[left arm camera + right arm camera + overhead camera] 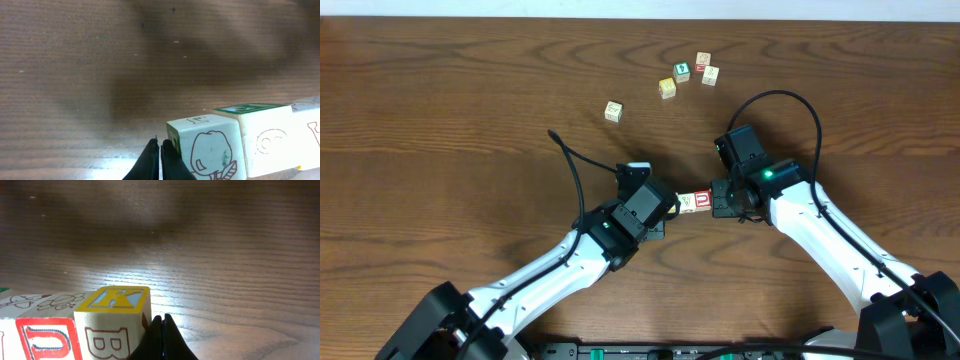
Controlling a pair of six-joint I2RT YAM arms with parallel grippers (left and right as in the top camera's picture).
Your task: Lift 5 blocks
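A short row of pale-wood alphabet blocks (694,201) lies end to end between my two grippers, one block showing a red face with a white letter (702,200). My left gripper (674,204) is shut, and its closed fingertips (160,147) press the row's left end, against the block with an apple drawing (210,145). A green-topped block (265,131) follows it. My right gripper (717,198) is shut too, and its tips (162,322) rest against the yellow-topped block marked B (115,320) beside the red-framed one (45,337). I cannot tell whether the row touches the table.
Several loose cubes sit at the back of the wooden table (440,110): one alone (613,111), a yellow-faced one (667,88), a green-faced one (682,71) and two pale ones (703,61), (710,75). Black cables (570,160) loop by each arm.
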